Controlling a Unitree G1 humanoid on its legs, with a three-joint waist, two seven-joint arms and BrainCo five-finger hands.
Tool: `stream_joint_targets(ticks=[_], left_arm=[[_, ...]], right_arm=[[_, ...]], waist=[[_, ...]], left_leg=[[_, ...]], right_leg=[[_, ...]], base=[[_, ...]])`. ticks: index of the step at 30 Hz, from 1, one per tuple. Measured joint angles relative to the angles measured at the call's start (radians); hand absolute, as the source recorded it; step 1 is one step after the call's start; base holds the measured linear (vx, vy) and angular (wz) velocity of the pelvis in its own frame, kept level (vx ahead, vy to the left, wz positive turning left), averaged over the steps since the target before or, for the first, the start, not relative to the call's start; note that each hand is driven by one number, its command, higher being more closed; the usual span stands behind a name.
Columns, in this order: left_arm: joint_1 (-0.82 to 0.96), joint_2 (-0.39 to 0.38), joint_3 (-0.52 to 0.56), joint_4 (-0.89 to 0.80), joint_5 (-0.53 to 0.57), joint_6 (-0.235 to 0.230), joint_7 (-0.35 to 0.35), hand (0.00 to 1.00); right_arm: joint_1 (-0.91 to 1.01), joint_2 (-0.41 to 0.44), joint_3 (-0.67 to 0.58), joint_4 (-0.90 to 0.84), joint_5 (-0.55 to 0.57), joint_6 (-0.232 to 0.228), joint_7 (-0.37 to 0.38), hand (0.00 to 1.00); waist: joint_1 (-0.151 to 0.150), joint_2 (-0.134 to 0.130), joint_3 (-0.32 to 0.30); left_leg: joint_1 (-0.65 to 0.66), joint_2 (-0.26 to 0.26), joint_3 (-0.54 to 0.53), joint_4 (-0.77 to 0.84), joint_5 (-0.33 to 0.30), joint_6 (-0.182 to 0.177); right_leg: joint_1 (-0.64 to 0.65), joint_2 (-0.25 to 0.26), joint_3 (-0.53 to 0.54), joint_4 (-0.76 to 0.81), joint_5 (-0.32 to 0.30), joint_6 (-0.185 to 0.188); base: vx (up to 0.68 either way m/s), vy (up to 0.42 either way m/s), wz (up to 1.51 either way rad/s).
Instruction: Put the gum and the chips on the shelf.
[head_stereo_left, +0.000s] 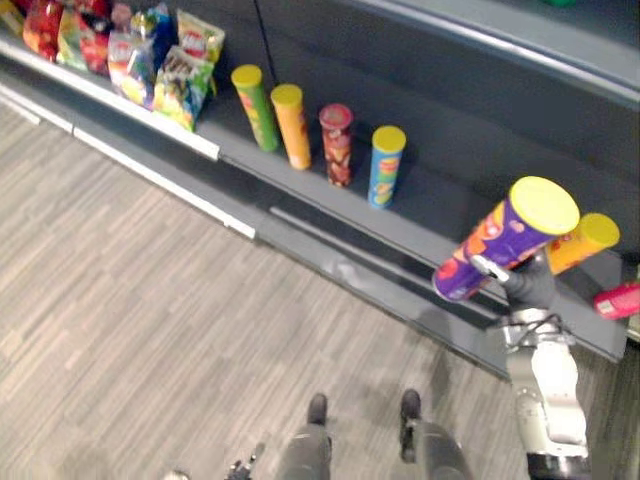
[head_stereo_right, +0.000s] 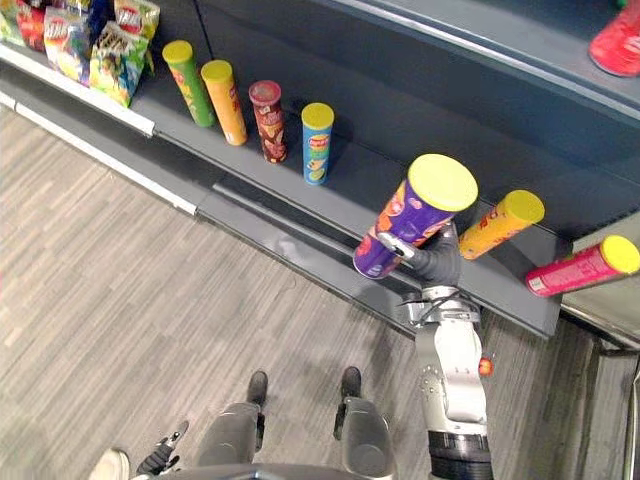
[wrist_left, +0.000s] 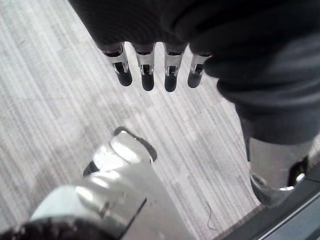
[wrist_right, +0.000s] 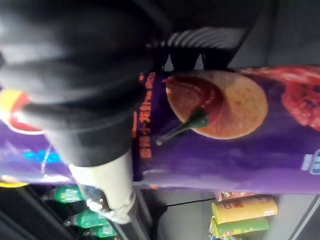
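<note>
The likeliest failure is a slip or a knock. The right hand (head_stereo_right: 437, 264) is closed round the lower part of the purple chips can (head_stereo_right: 415, 215), right of centre in the head views. The can is tilted, its yellow lid pointing to the upper right over the front edge of the grey shelf (head_stereo_right: 352, 200). A grip that low on a smooth, glossy tube could let it twist or slide out. Put down at this slant, the round body would probably roll off the lip. The orange can (head_stereo_right: 500, 223) stands just to its right, so a swing that way could strike it, and the pink can (head_stereo_right: 580, 268) is further right. The four cans in the row at upper centre, ending with the blue can (head_stereo_right: 317, 143), are rigid cylinders with flat plastic lids. The bags (head_stereo_right: 115, 50) at upper left are crinkled foil. I cannot pick out any gum. The left hand (wrist_left: 147, 75) hangs with fingers relaxed and empty over the wood-grain floor (head_stereo_left: 150, 300).
</note>
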Motion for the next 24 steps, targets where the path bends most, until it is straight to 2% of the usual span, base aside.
stream_joint_targets(ticks=[1,4,9,11,16,21,24], left_arm=[[-0.004,-0.003,0.0,-0.002,0.001,-0.001,-0.001,0.0],[-0.016,-0.002,0.0,-0.003,0.01,-0.001,0.003,0.0],[-0.021,0.002,-0.003,-0.01,0.051,-0.001,0.009,0.0],[-0.021,0.003,-0.008,-0.011,0.056,-0.001,0.014,0.0],[-0.023,0.005,-0.035,-0.011,0.093,-0.001,0.037,0.0],[-0.046,0.001,-0.075,-0.018,0.093,-0.002,0.054,0.0],[-0.065,-0.01,-0.093,-0.046,0.083,-0.003,0.082,0.0]], right_arm=[[-0.002,0.002,-0.013,0.0,0.007,0.0,-0.001,1.0],[0.004,0.007,-0.023,0.002,0.006,-0.002,-0.014,1.0],[0.015,0.022,-0.019,0.019,-0.043,-0.002,-0.049,1.0],[0.021,0.023,-0.02,0.021,-0.093,-0.002,-0.081,1.0],[-0.052,0.022,-0.022,0.09,-0.169,-0.002,-0.144,1.0],[-0.245,0.02,-0.082,0.216,-0.236,0.003,-0.251,1.0],[-0.391,0.014,-0.14,0.294,-0.278,0.005,-0.349,1.0]], waist=[[-0.013,0.005,0.002],[-0.017,0.009,0.002],[-0.012,0.015,0.002],[-0.013,0.02,0.003],[-0.011,0.03,0.003],[-0.003,0.078,0.022],[0.021,0.114,0.045]], left_leg=[[-0.002,0.008,0.03,-0.032,0.036,-0.003],[0.0,0.012,0.146,-0.068,0.085,0.008],[0.017,0.012,0.201,-0.138,0.101,0.014],[0.024,0.01,0.236,-0.165,0.123,0.011],[0.033,-0.002,0.274,-0.185,0.133,0.022],[0.001,-0.021,0.279,-0.182,0.14,0.032],[-0.025,-0.027,0.277,-0.164,0.141,0.032]], right_leg=[[0.009,-0.004,-0.043,0.0,-0.006,-0.008],[0.035,-0.016,-0.097,-0.006,-0.02,-0.012],[0.034,-0.028,-0.115,-0.011,-0.024,-0.007],[0.031,-0.034,-0.107,-0.024,-0.014,0.005],[0.025,-0.037,-0.072,-0.062,0.014,0.02],[-0.004,-0.052,-0.061,-0.077,0.034,0.032],[-0.023,-0.06,-0.062,-0.068,0.036,0.034]], base=[[0.09,-0.089,0.66],[0.04,-0.027,0.6],[-0.03,0.027,0.17],[-0.02,0.039,-0.06],[0.02,0.044,-0.2],[0.02,0.046,-0.04],[0.01,0.031,0.05]])
